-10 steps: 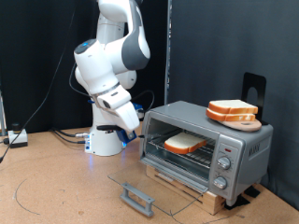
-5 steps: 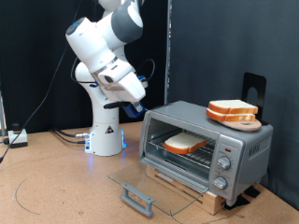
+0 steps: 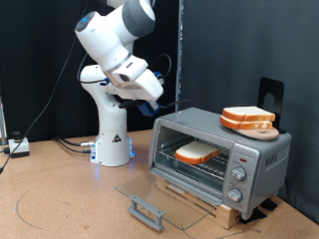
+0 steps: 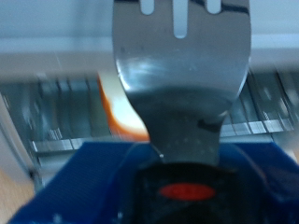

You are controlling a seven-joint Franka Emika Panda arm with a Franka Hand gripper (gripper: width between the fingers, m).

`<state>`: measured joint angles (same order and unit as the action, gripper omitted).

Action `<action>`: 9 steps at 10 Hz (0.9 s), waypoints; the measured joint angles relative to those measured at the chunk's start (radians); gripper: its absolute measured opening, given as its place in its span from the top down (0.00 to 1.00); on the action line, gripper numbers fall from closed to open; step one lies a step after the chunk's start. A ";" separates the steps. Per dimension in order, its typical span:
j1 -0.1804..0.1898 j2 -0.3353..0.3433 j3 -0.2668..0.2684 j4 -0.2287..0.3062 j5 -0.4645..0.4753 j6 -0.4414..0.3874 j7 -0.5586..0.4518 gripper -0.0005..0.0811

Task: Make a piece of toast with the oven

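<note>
The piece of toast lies flat on the wire rack inside the oven, pale face up with a tan crust. The oven's glass door hangs open and lies flat, its grey bar handle at the front. My gripper hangs in the air above and to the exterior view's left of the oven's top corner, holding a black-handled spatula. In the wrist view the slotted metal blade of the spatula fills the middle, and behind it show the rack and an edge of the toast.
A round wooden board with stacked bread slices sits on the oven's roof. The oven stands on a wooden pallet. The robot's white base stands at the back left, with cables on the brown table top and a black curtain behind.
The arm has lifted: the gripper rose from beside the oven to above its top left corner. The toast stays on the rack and the door stays open.
</note>
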<state>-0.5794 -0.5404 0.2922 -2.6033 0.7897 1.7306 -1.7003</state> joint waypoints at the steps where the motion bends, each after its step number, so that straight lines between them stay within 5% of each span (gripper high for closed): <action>1: 0.021 -0.006 0.011 -0.001 0.002 -0.036 0.000 0.51; 5: 0.094 -0.075 0.095 -0.038 0.024 -0.060 0.024 0.51; 9: 0.163 -0.181 0.194 -0.096 0.148 -0.054 0.099 0.51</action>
<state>-0.4166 -0.7217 0.4861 -2.6997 0.9380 1.6767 -1.6009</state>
